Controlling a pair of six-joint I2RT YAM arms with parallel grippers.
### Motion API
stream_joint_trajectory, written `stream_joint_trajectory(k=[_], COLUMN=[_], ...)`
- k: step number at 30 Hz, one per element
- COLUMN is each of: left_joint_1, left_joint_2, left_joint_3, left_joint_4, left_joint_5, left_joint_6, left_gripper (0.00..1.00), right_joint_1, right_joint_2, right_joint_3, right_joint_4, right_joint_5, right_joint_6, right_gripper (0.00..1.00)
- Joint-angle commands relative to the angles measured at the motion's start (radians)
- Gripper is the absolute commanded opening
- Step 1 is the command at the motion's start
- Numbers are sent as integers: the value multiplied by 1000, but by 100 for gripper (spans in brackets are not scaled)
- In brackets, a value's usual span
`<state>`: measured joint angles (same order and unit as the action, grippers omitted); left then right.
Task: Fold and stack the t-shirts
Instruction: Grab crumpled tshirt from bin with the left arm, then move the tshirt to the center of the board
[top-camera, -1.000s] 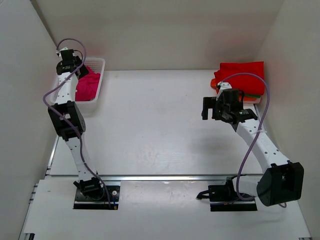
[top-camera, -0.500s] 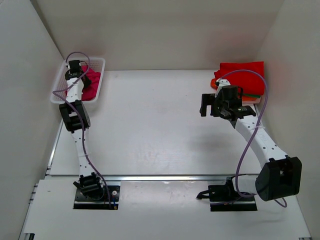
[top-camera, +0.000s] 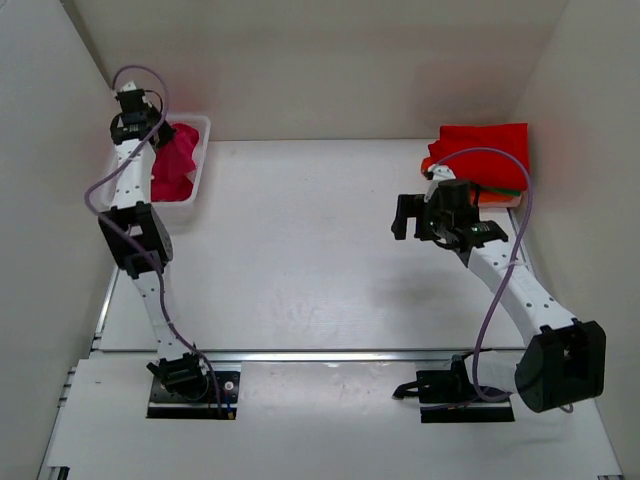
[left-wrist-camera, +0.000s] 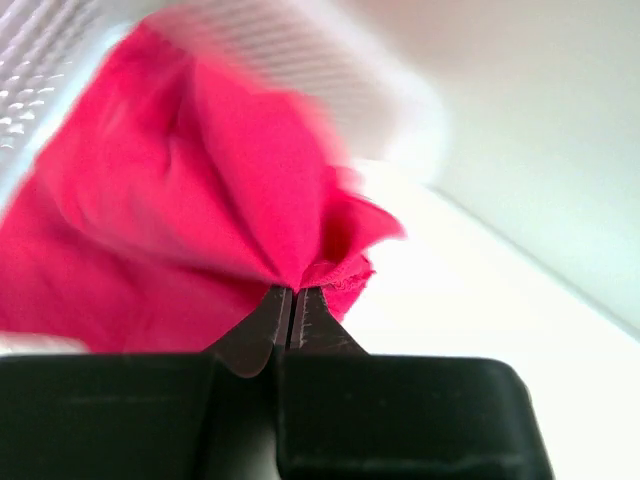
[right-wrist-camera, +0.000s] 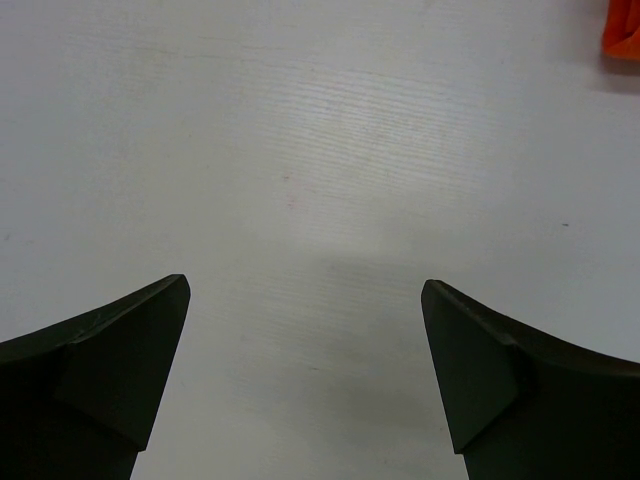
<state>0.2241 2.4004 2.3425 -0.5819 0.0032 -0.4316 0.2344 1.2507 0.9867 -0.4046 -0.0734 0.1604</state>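
Magenta-pink t-shirt (left-wrist-camera: 180, 200) is at about 10 o'clock on the desk (top-camera: 300, 250), partly raised out of the white mesh basket (top-camera: 203, 155), and its lower part hangs down inside the basket. My left gripper (left-wrist-camera: 291, 300) is clenched on a small bunch of the cloth, near what looks like a hemmed edge. The jaws are pressed together with only thin fabric between them. My right gripper (right-wrist-camera: 305, 300) is released, with the jaws wide apart and nothing between them. It hovers over bare desk at about 3 o'clock, near the stack. That stack sits at about 2 o'clock: the red t-shirt (top-camera: 485, 150) on top, the orange t-shirt (top-camera: 437, 168) showing at its left edge, and a thin line of the green t-shirt (top-camera: 514, 188) below.

I judge that this is the step of taking the remaining shirt out for folding. What worries me is the grip. It holds very little cloth, so the weight of the hanging part may pull it out if I move fast. The cloth can also catch on the mesh or the rim, and then the light basket would be dragged or tipped with it. Because the shirt hangs as a crumpled bunch, I cannot tell where the collar and sleeves are. If I lay it down so, it may land twisted and the fold will be bad.
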Motion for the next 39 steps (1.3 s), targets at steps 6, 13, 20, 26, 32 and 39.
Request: stream_joint_trajectory(k=[6,13,20,26,32,39], left_joint_1=[-303,-388,-295,-284,-425,-580], left_joint_2=[-754,-1124,-1359,-1383,-1511,-1330], left_joint_3=[-320,-770,-1406,-1641,-1675,-1615], left_joint_4=[72,275,272,244,206,235], left_joint_5=[394,608,508,439,207,130], left_joint_6=[-168,-409,-307,-188,-142,-231], left_gripper=[0,0,56,78,82,77], right_joint_1=[-1,-59,-99,0,57,68], right_joint_2=[-235,-427,-485,-447,-328,-255], right_joint_3=[-178,-312,-332,-367,-398,-398], right_joint_4=[79,69,42,58,35,52], right_joint_5=[-63,-121,-167,-139,-56,-31], right_joint_6=[90,119,102,140,137,142], right_gripper=[99,99,99,99,99,99])
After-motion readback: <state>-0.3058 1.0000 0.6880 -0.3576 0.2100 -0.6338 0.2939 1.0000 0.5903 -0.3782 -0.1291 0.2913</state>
